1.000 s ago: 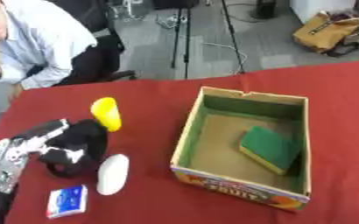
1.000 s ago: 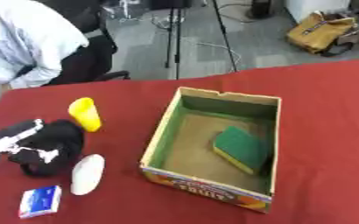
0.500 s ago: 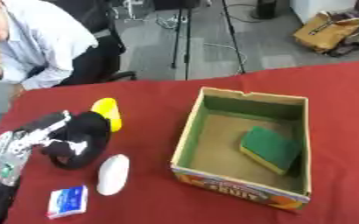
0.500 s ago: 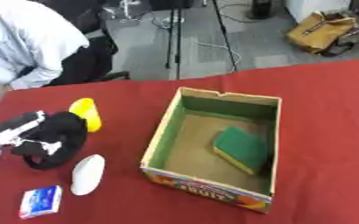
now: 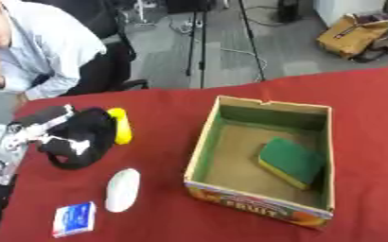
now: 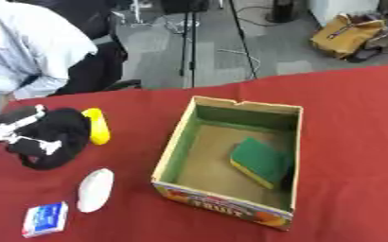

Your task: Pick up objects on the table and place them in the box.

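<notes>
A cardboard fruit box [image 5: 200, 151] stands open on the red table, with a green and yellow sponge [image 5: 291, 162] lying inside at its right. My left hand [image 5: 74, 138], black, reaches in from the left and hovers above the table, partly hiding a yellow object [image 5: 119, 125]; its fingers look curled, but whether they grip the object I cannot tell. Nearer me lie a white oval object [image 5: 122, 189] and a small blue and white packet [image 5: 73, 219]. My right hand shows in neither view.
The silver forearm [image 5: 7, 146] of my left arm runs along the table's left edge. A person in a light shirt sits beyond the far left edge. A tripod and a tan bag stand on the floor behind the table.
My left hand has moved up a little, still beside the yellow object. The camera view is unchanged.
</notes>
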Tool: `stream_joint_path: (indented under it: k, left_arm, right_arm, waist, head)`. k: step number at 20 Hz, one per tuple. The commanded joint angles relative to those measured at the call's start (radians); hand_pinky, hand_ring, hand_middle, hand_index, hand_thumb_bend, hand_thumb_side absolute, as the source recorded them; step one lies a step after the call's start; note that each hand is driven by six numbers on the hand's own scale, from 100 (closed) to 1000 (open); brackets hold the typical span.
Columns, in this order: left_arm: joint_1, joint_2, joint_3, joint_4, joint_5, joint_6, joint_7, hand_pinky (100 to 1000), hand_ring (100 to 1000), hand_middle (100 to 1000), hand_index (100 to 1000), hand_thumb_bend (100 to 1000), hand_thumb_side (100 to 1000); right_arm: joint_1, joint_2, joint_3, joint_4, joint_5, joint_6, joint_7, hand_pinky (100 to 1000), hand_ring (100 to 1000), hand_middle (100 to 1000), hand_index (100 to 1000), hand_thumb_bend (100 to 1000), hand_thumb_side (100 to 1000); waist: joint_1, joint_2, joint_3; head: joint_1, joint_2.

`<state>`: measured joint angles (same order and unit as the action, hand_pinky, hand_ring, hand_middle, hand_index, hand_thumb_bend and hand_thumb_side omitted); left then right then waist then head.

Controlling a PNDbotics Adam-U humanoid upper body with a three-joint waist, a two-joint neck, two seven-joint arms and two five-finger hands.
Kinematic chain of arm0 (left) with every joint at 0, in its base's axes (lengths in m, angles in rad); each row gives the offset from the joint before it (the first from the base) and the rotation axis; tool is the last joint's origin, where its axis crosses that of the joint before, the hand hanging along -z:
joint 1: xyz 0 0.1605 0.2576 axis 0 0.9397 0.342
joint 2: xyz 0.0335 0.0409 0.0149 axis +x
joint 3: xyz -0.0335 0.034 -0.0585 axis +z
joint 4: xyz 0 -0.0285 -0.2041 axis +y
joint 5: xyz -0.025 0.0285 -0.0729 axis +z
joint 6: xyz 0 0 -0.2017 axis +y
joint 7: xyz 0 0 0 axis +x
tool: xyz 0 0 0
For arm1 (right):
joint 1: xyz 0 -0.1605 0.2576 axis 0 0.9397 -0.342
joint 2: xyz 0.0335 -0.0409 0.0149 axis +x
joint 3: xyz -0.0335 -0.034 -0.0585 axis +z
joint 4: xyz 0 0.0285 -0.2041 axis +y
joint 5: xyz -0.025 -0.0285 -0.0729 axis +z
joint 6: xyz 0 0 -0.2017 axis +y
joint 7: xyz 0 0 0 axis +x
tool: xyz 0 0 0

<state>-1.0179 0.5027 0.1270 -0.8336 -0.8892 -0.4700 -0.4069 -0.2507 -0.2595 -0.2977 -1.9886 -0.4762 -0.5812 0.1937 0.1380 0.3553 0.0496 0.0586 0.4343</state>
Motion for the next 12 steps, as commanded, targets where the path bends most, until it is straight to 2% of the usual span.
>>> stream_joint_path:
  k: [1, 12]
  left_arm:
    - [-0.042, 0.056, -0.009, -0.029, -0.006, -0.023, -0.004, 100, 234, 214, 411, 100, 246]
    - [-0.122, 0.059, -0.051, -0.086, 0.030, -0.080, -0.030, 100, 242, 216, 402, 100, 244]
  right_arm:
    - [-0.006, -0.026, 0.003, -0.011, -0.006, 0.002, -0.005, 882, 833, 637, 646, 100, 1000]
    - [-0.004, -0.033, 0.005, -0.011, -0.011, 0.011, -0.011, 883, 834, 637, 645, 100, 1000]
  waist:
    - [-0.002, -0.034, 0.001]
    - [0.007, -0.045, 0.000]
  head:
    - [0.000, 0.010]
    - [-0.007, 0.019]
